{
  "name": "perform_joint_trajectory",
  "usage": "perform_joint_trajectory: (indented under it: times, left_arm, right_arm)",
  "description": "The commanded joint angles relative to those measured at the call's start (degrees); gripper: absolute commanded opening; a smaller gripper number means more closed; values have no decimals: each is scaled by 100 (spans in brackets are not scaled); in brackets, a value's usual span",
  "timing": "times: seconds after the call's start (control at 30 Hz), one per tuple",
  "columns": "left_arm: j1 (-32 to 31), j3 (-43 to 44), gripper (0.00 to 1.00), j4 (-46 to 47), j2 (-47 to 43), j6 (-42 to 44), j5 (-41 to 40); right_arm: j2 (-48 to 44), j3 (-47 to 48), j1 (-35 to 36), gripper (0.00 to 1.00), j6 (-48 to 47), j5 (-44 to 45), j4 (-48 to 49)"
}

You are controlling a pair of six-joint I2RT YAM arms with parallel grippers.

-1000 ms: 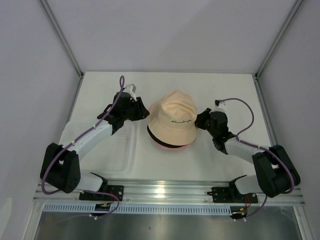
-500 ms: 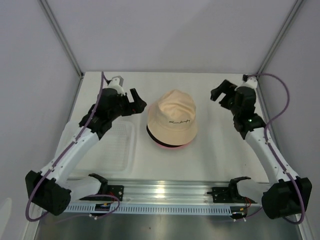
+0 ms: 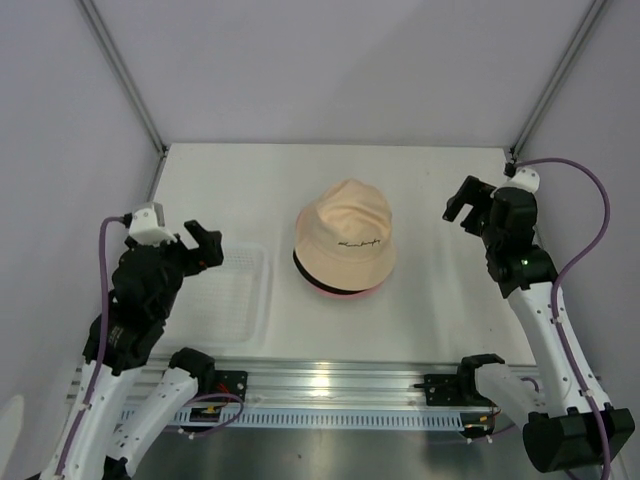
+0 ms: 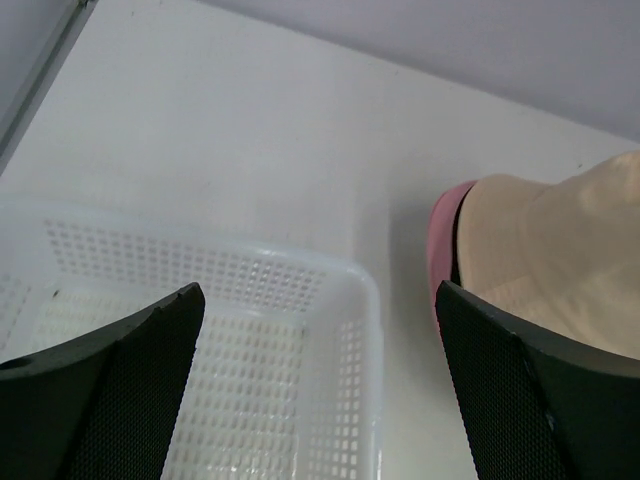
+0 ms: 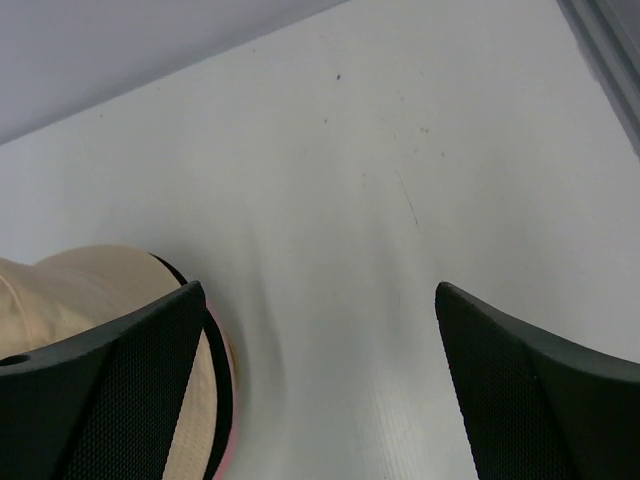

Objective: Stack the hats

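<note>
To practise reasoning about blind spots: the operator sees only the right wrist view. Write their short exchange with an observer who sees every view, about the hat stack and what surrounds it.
Operator: Anything beyond the hat stack?
Observer: A perforated plastic tray lies to its left, apart from it.
Operator: Any marking on the beige hat?
Observer: Small dark script on its side.
Operator: Where is the left gripper?
Observer: Open above the tray, empty.
</note>
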Motion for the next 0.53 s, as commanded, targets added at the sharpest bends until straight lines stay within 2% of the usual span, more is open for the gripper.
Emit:
perform_joint_trajectory:
  times: [0.0,0.27,0.5]
  left_arm:
    - [170,-606,100,114,-464,439,52]
    - [171,-641,99,62,-456,712,316]
    - [171,-931,100,449,-579,659,572]
  right_arm:
    - [-126,-231,-12,99,-116,-168,133]
    - [-135,-407,-4,100,-152,-529,414]
    - [-345,-706,-12,100,-169,-617,757]
